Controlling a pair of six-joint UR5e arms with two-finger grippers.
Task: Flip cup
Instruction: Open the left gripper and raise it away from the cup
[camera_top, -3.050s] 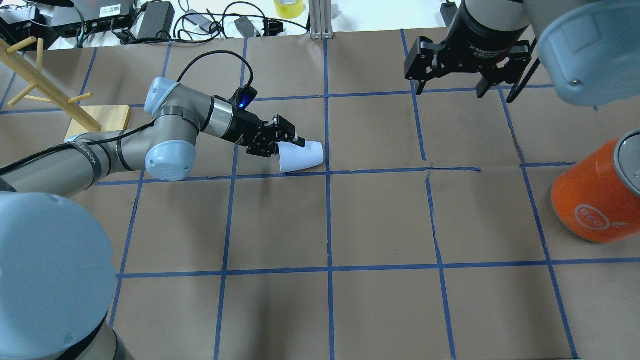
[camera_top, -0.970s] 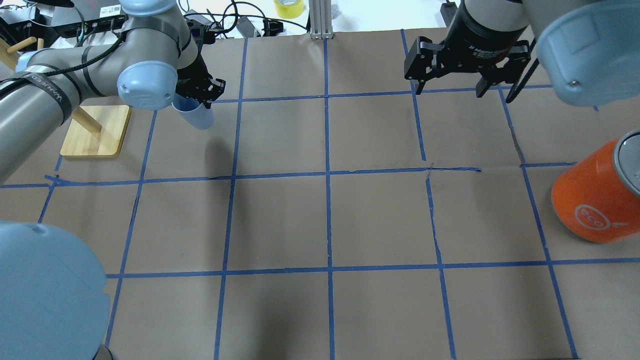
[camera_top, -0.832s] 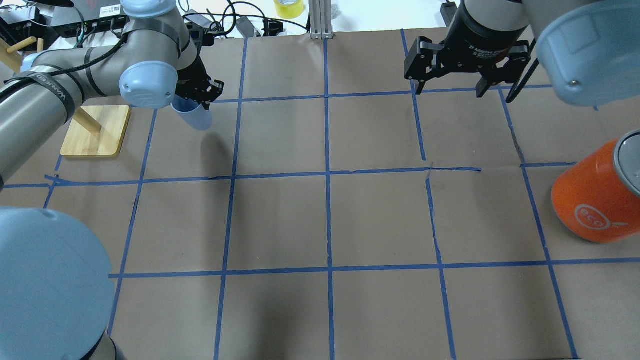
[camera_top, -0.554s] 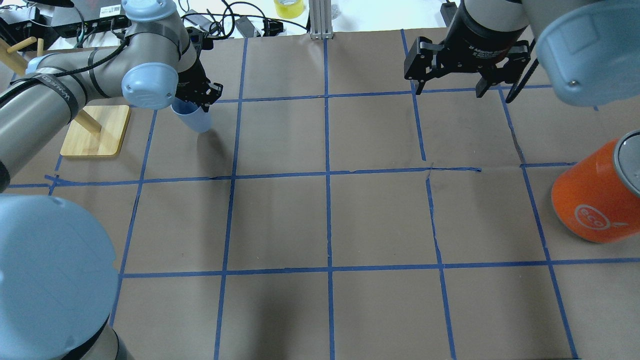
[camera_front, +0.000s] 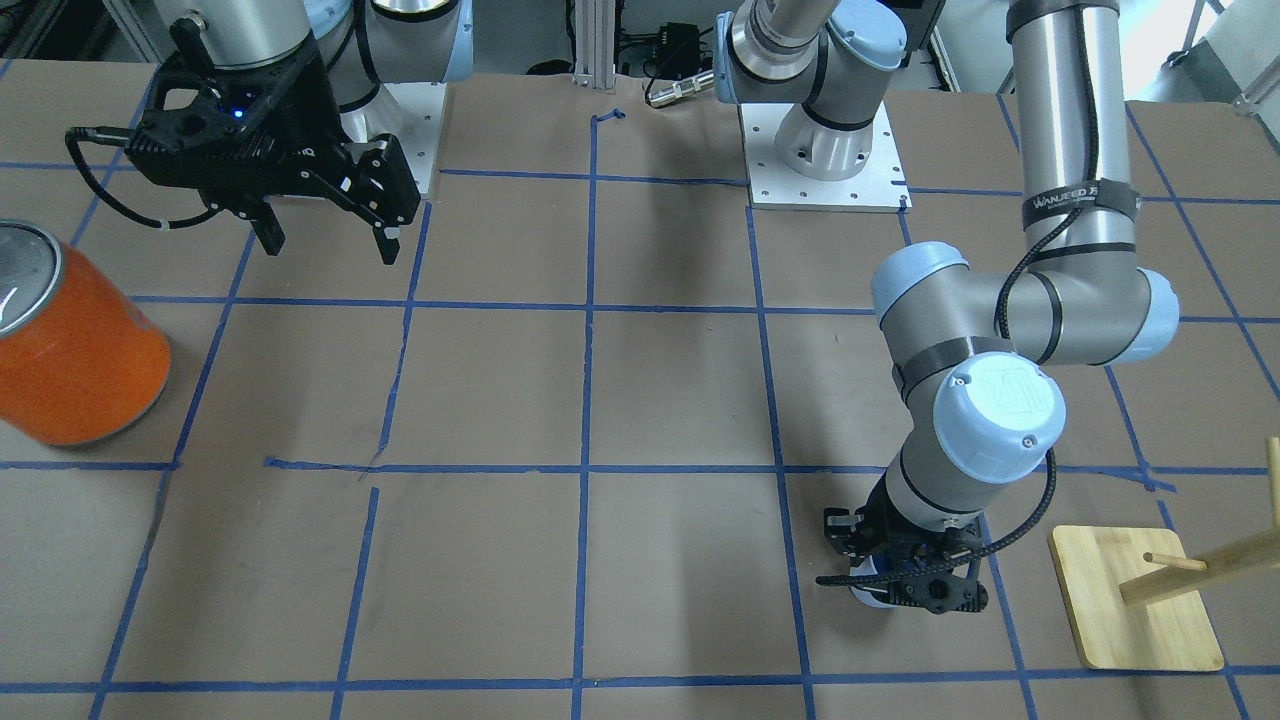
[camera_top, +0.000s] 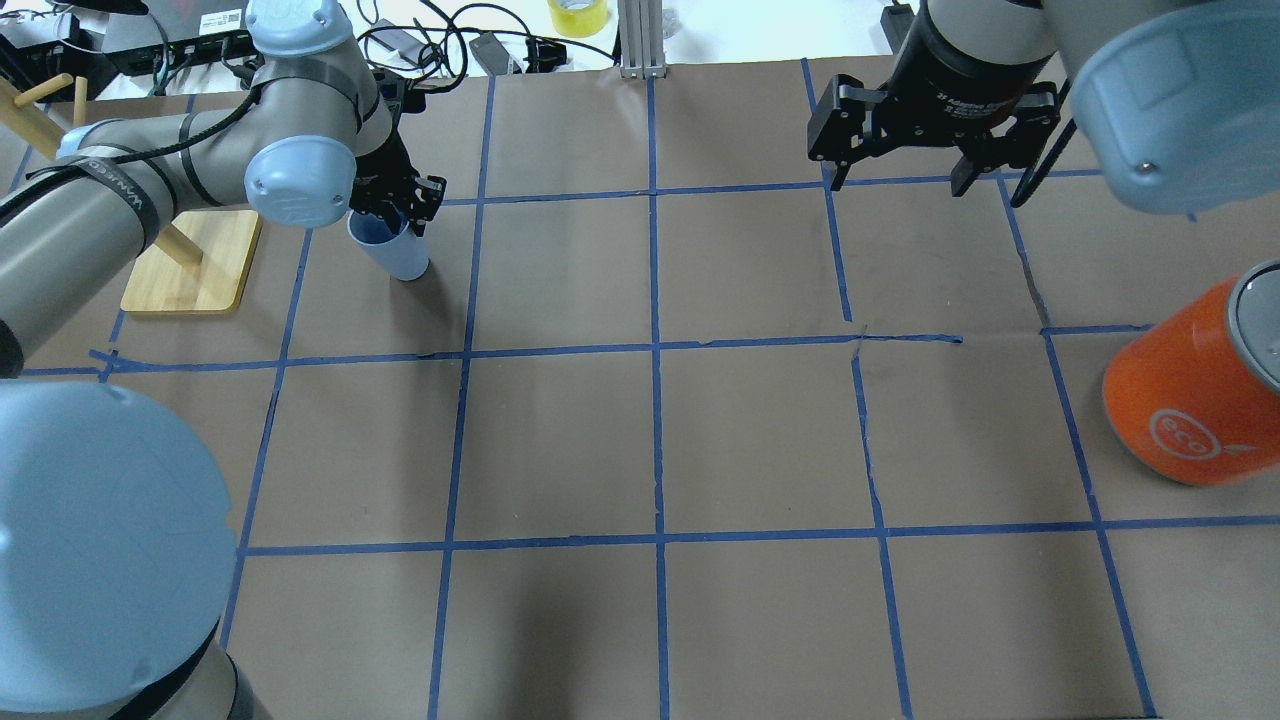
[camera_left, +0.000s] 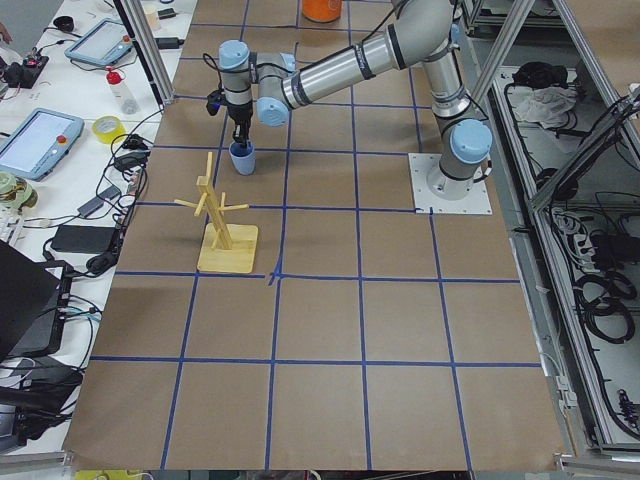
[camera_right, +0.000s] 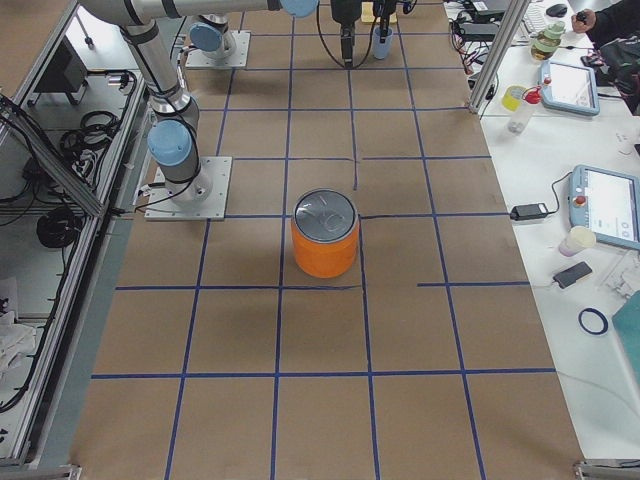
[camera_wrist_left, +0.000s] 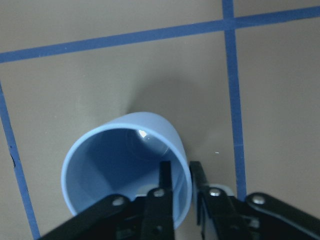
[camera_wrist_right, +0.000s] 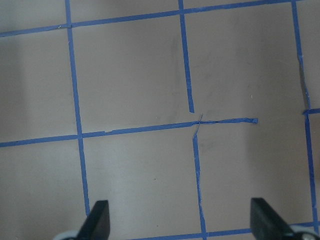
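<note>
The pale lavender-blue cup (camera_top: 397, 254) is mouth up at the far left of the table, its base on or just above the brown paper. My left gripper (camera_top: 396, 206) comes down from above and is shut on the cup's rim. In the left wrist view one finger (camera_wrist_left: 161, 197) is inside the blue cup (camera_wrist_left: 117, 160) and the other outside. In the front-facing view the gripper (camera_front: 905, 582) hides most of the cup (camera_front: 868, 599). My right gripper (camera_top: 905, 168) hangs open and empty over the far right; its fingertips (camera_wrist_right: 97, 220) frame bare paper.
A wooden peg rack (camera_top: 190, 262) stands just left of the cup, also in the exterior left view (camera_left: 225, 215). A big orange can (camera_top: 1185, 400) with a silver lid stands at the right edge. Cables and power bricks (camera_top: 400, 40) lie beyond the far edge.
Three seconds ago the cup lay on its side near the middle in my left gripper. It is now mouth up at the far left, lowered over the last second. The right arm is unchanged.
</note>
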